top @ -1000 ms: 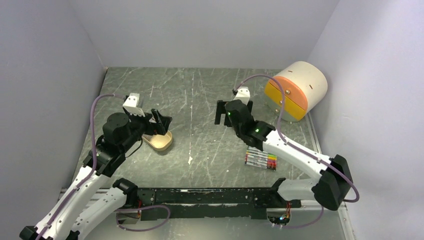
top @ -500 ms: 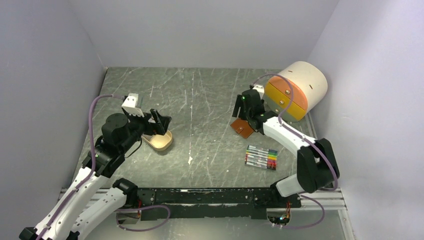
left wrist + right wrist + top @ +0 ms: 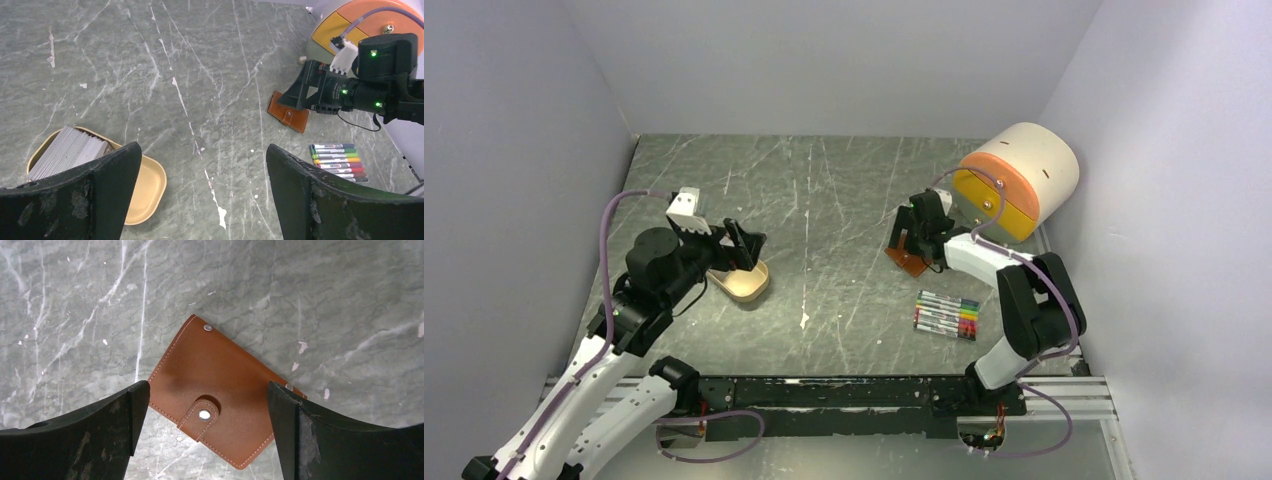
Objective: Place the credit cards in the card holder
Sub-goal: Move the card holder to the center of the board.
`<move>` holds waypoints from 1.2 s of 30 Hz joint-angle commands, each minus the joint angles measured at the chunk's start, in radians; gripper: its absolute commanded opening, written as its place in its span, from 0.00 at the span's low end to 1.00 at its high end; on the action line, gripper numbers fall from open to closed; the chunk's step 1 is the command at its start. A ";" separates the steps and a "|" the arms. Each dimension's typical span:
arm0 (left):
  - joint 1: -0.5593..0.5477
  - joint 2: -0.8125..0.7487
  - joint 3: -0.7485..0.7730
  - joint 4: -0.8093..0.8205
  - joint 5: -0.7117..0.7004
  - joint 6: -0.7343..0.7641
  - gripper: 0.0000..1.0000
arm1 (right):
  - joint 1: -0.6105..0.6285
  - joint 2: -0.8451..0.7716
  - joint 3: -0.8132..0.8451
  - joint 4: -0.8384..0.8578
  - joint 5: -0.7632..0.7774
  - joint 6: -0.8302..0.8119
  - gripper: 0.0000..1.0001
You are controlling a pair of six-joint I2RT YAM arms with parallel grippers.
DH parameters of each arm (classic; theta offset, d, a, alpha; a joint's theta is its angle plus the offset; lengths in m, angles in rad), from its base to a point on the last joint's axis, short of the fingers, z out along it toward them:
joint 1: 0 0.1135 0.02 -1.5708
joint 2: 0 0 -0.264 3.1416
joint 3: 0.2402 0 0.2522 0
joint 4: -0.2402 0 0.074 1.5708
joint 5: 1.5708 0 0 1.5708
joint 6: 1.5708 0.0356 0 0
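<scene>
Right gripper [image 3: 204,387], spread and empty, sits directly above the snapped-shut card holder [image 3: 225,380] lying flat just left of the orange-fronted drum [image 3: 1019,180], long axis diagonal to the jaw gap; left gripper [image 3: 202,150], also agape, is over the credit cards [image 3: 67,152] farther left.

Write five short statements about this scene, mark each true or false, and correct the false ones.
1. The brown leather card holder lies flat, snapped shut. True.
2. The fingers of the right gripper clamp it. False: they stand open above it.
3. The stack of grey-white credit cards sits in the tan oval tray. True.
4. The left gripper holds a card. False: it is open and empty.
5. The coloured pens lie in the tray. False: they lie on the grey tabletop.
</scene>
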 commanded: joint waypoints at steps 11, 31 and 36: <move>0.008 -0.003 -0.008 0.004 -0.016 0.012 1.00 | 0.004 0.101 0.022 0.129 -0.293 -0.107 0.89; 0.008 -0.074 -0.016 -0.017 -0.149 0.001 1.00 | 0.404 0.180 0.171 0.029 -0.330 -0.446 0.83; 0.007 -0.067 -0.004 -0.042 -0.211 0.001 0.99 | 0.457 0.210 0.219 -0.014 -0.385 -0.473 0.82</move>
